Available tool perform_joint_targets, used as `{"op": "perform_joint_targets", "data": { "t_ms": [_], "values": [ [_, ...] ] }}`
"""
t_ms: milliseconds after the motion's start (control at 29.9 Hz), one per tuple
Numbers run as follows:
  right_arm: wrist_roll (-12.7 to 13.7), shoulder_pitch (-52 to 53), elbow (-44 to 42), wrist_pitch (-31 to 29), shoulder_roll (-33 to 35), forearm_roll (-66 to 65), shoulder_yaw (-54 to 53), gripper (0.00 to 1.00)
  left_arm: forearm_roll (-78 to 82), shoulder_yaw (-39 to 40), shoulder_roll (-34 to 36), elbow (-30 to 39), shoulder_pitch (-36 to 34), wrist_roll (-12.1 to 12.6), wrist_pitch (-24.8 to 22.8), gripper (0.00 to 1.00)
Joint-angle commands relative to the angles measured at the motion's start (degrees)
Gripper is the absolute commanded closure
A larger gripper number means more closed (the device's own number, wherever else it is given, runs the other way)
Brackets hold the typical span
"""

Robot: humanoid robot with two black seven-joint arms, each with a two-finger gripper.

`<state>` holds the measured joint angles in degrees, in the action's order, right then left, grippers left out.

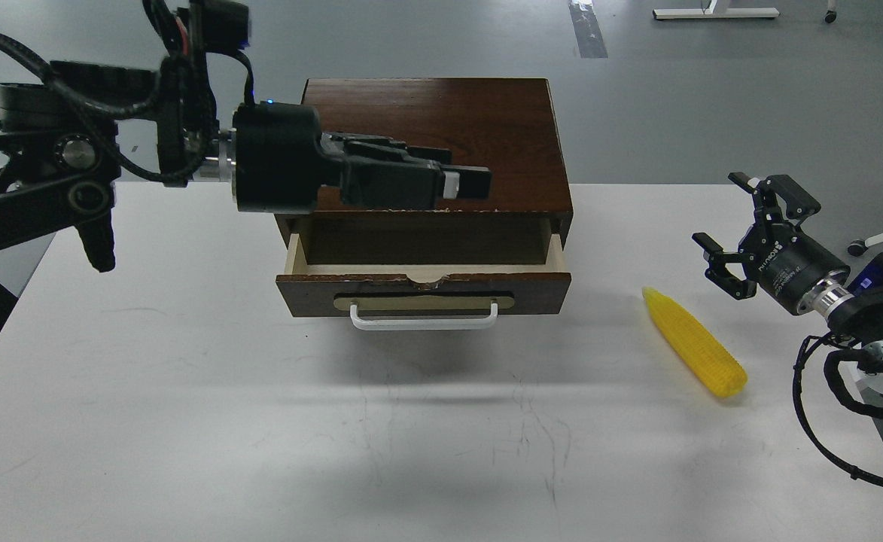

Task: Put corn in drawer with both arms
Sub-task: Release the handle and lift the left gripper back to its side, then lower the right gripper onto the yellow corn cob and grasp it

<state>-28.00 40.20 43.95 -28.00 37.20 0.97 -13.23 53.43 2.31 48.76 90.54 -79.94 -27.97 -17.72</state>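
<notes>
The yellow corn (693, 350) lies on the white table right of the drawer, pointed end toward the back left. The dark brown drawer (422, 290) with its white bar handle (422, 322) is pulled partly out of the wooden box (426, 143); the part of its pale inside that shows is empty. My left gripper (475, 182) hangs raised over the box's front edge, pointing right. It is seen side-on, so its fingers cannot be told apart. My right gripper (741, 226) is open and empty, above the table just right of the corn's pointed end.
The table (185, 421) runs wide in front of the drawer. The left arm's thick links (72, 173) sit at the far left edge. Black cables (825, 421) loop off the right arm near the table's right edge. Grey floor lies behind.
</notes>
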Motion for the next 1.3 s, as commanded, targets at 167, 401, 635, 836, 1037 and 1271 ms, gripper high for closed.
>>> {"op": "perform_joint_targets", "data": {
  "t_ms": [167,401,635,836,1037,1271],
  "values": [
    [0.0,0.0,0.6,0.0,2.8,-2.4,0.1,0.00,-26.7,2.6,6.8,-8.6,10.3,0.0,-0.4,0.02],
    [0.0,0.1,5.1,0.0,7.3,-11.4,0.1,0.00,-44.9,2.6,8.0,-18.2,19.6,0.0,-2.0,0.02],
    [0.0,1.7,8.9,0.0,11.7,-25.1,0.1,0.00,-52.2,2.8,7.8,-23.0,26.2,0.0,-7.1,0.02],
    [0.0,5.5,12.1,0.0,16.2,-41.6,1.0,0.00,-53.7,3.2,7.0,-27.0,30.9,0.0,-9.3,0.02],
    [0.0,11.0,13.2,0.0,17.1,-57.1,7.2,0.00,-56.2,10.9,4.6,-31.1,37.2,0.0,-10.3,0.02],
    [0.0,17.0,13.0,0.0,15.3,-69.9,16.5,0.00,-56.2,12.8,2.7,-31.1,39.8,0.0,-10.3,0.02]
  ]
}}
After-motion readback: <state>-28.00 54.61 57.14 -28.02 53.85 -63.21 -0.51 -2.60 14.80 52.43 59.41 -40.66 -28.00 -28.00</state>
